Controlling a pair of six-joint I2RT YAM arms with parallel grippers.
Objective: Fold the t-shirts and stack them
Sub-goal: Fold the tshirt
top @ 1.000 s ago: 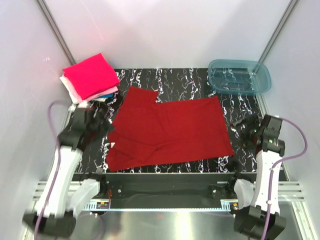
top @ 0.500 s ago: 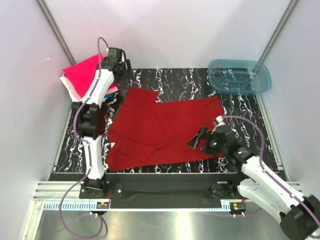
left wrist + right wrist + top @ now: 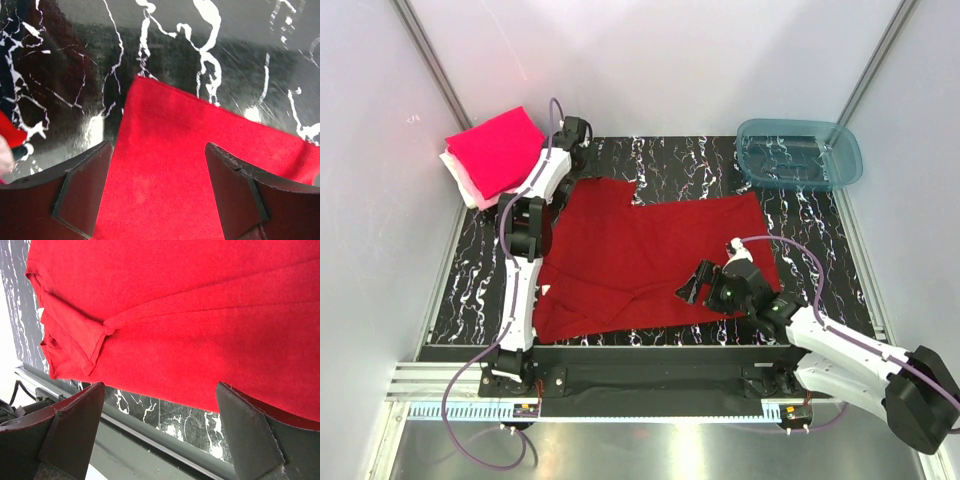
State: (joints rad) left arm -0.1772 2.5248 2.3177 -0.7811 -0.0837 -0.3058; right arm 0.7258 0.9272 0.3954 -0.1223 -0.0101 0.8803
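Jaws on both arms gape wide, empty; a shallow bite on the dark red shirt (image 3: 650, 255) could slip, skewing the fold.

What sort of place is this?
Likely a lab robot cell: plain white walls on aluminium posts enclose a black marbled table, with a dark red shirt spread flat and a folded stack at the far-left corner.

My left arm (image 3: 520, 290) and right arm (image 3: 840, 345) wear white shells with black joints; a purple cable (image 3: 765, 237) loops along each. Left tool (image 3: 157, 147) and right tool (image 3: 160, 385) have dark, wedge-shaped fingers (image 3: 80, 195).
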